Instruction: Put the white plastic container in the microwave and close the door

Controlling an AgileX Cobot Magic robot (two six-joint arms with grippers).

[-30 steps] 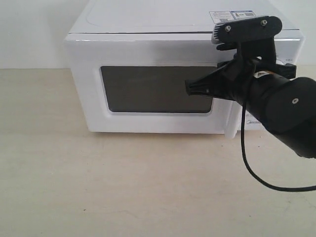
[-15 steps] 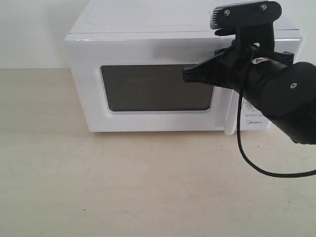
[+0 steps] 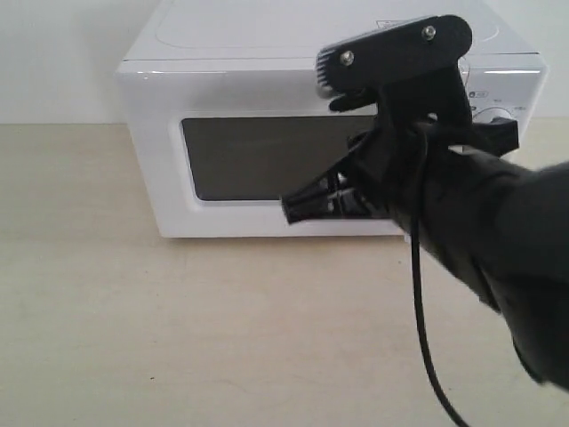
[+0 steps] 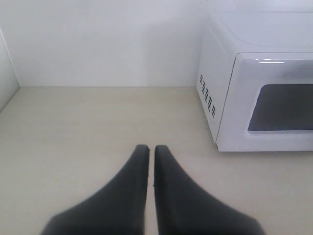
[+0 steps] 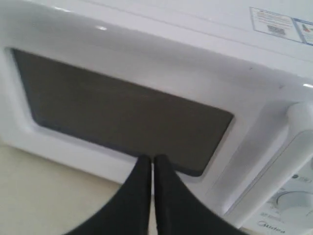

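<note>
Right hand [image 3: 296, 206] withdrawn, door [image 3: 258, 160] just beyond

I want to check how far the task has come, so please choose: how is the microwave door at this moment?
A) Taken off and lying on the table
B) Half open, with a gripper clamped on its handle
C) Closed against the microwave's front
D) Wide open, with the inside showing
C: the door lies flat against the front of the microwave with no interior showing, and the right gripper hangs shut before it, holding nothing.

Shut door [image 3: 240, 160] blocks microwave [image 3: 249, 36]; table [image 3: 133, 338] lies open.
</note>
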